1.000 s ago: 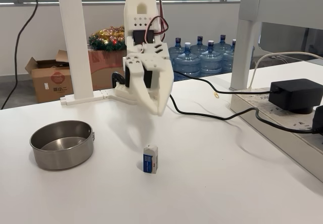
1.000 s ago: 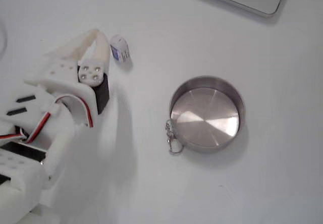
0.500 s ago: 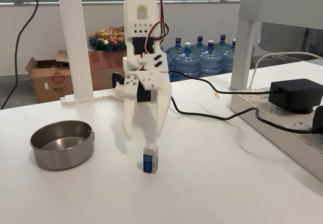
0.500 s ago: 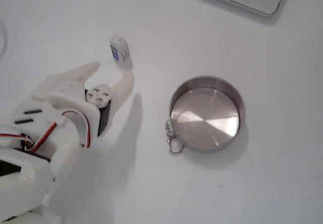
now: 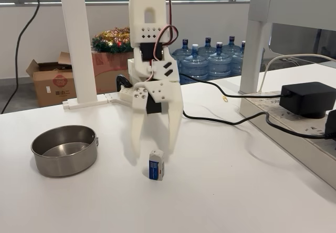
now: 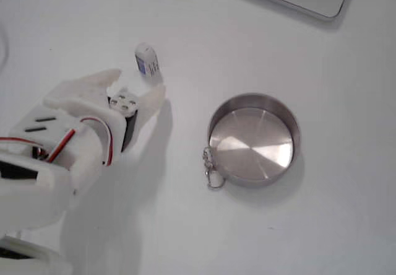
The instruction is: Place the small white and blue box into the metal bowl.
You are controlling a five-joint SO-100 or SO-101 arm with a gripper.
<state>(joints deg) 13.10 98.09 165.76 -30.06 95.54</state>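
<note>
the hand (image 5: 153, 150) hung with fingers apart just behind the small white and blue box (image 5: 156, 165); the metal bowl (image 5: 64, 150) sat at its nine o'clock on the table (image 5: 236, 191).

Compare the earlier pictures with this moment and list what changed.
The gripper opened its fingers and dropped lower, its tips now just behind the small box. It came closer to the box. Nothing was grasped. The box and the metal bowl stayed put.
</note>
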